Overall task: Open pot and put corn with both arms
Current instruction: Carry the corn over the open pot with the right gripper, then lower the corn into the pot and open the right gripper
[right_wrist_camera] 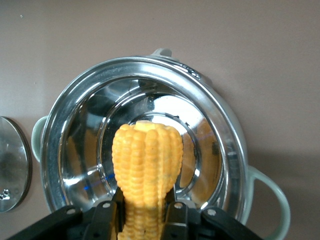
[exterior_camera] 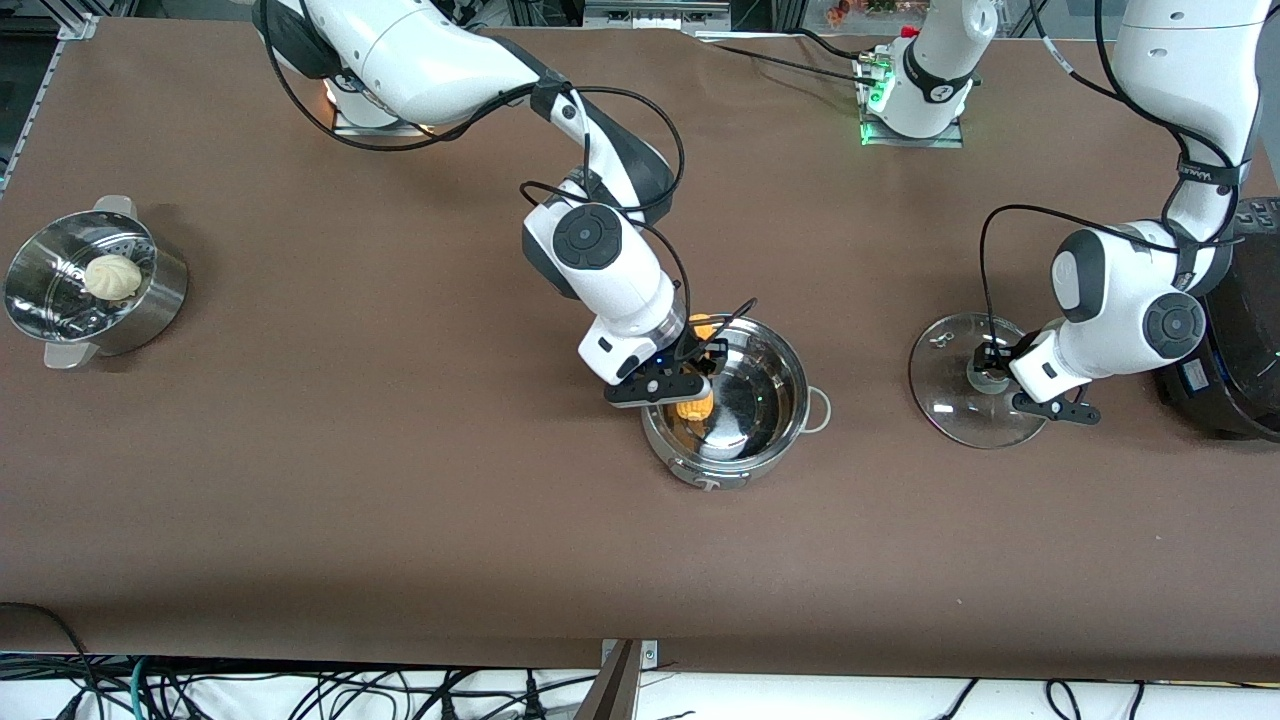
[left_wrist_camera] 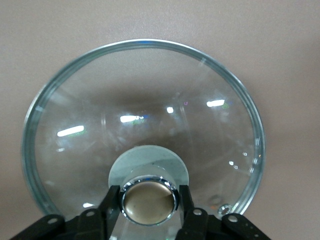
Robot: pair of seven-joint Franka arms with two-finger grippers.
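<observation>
You have the right gripper (exterior_camera: 672, 385) at the centre of the front view, over the rim of the open pot (exterior_camera: 745, 440) at the edge toward the right arm's end of the table, with its fingers clamped on the corn (exterior_camera: 695, 408). In that view the cob shows in two bits, one yellow end above the gripper's body and one below it, inside the pot's outline. From the right wrist view you see the corn (right_wrist_camera: 146, 170) pinched between both fingers (right_wrist_camera: 104, 220), its free end pointing down into the shiny pot (right_wrist_camera: 220, 130), whose bowl holds nothing else. Your left gripper (exterior_camera: 1000, 372) sits at the right of the front view, down at the glass lid (exterior_camera: 945, 400), which lies flat on the brown table (exterior_camera: 400, 500) well apart from the pot, toward the left arm's end. In the left wrist view the lid (left_wrist_camera: 150, 90) fills the frame and its round metal knob (left_wrist_camera: 149, 202) sits between the two black fingers (left_wrist_camera: 111, 205); they stand just beside it, but you cannot tell whether they press on it or have let go. At the far left edge of the front view stands a steel steamer pot (exterior_camera: 150, 310) with a pale bun (exterior_camera: 112, 277) in it, and a large black cooker (exterior_camera: 1240, 350) shows at the right edge.
</observation>
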